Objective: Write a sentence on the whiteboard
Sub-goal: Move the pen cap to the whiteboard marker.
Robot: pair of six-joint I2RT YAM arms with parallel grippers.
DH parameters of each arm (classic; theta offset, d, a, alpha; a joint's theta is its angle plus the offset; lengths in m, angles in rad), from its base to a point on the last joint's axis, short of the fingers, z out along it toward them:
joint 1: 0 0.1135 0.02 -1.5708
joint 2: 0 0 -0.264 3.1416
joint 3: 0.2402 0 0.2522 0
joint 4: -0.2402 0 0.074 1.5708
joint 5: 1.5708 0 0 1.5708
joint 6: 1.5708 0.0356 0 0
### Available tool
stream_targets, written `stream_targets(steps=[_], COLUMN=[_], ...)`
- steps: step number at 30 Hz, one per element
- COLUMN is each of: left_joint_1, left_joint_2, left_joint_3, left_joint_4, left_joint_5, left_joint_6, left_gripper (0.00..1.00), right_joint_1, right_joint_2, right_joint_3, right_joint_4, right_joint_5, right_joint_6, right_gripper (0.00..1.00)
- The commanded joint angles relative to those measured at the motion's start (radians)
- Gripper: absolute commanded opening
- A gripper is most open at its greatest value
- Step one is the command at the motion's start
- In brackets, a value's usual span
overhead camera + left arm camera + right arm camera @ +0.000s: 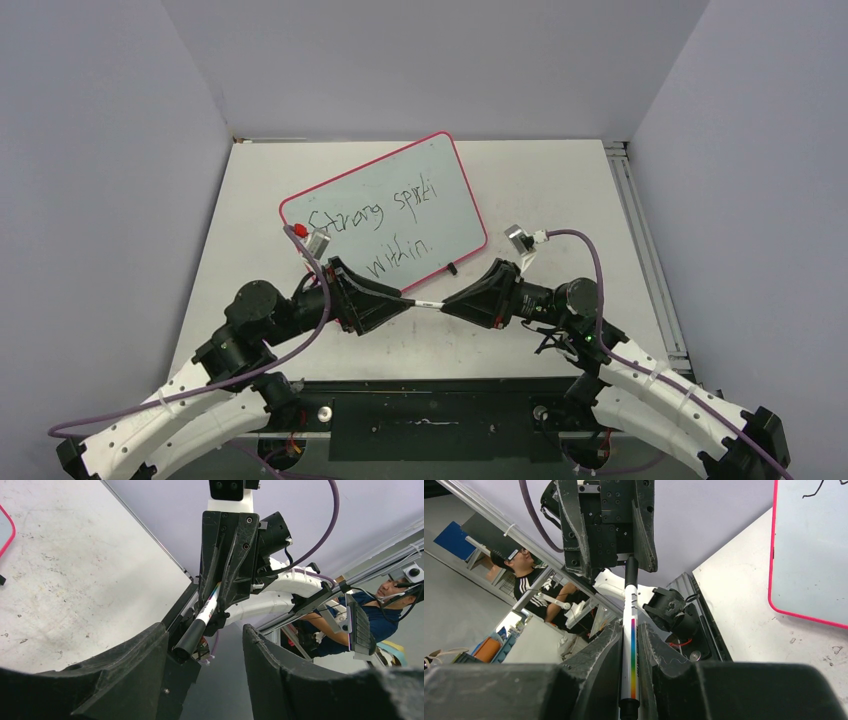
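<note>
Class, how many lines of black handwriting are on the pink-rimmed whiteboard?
2. The upper line crosses the middle of the pale glossy pink-rimmed whiteboard; the lower line sits beneath it, nearer the arms. The left arm may hide more.

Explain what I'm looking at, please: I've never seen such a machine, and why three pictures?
These are two robot arms bolted at the near edge of a white table. One picture looks down from above; the other two come from a small camera on each wrist, so each shows its own black fingers up close. On the table lies a whiteboard with a pink rim, bearing a handwritten sentence, "Strong spirit within." The right gripper is clamped on a rainbow-striped marker, whose far end reaches into the left gripper; its jaws stand open.
</note>
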Motion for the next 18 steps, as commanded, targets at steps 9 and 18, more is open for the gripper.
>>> stream_targets(steps=[9, 18], left_joint_1=[0.008, 0.008], left_joint_2=[-0.011, -0.008], left_joint_3=[-0.021, -0.025], left_joint_4=[0.093, 0.112], left_joint_5=[0.020, 0.023], left_joint_6=[-0.037, -0.036], left_gripper=[0.35, 0.31], right_joint_1=[0.014, 0.017], right_joint_2=[-0.002, -0.002], right_joint_3=[-0.016, -0.014], right_joint_4=[0.148, 0.126], right_joint_5=[-0.009, -0.011], right_joint_6=[0.039, 0.032], right_gripper=[0.05, 0.05])
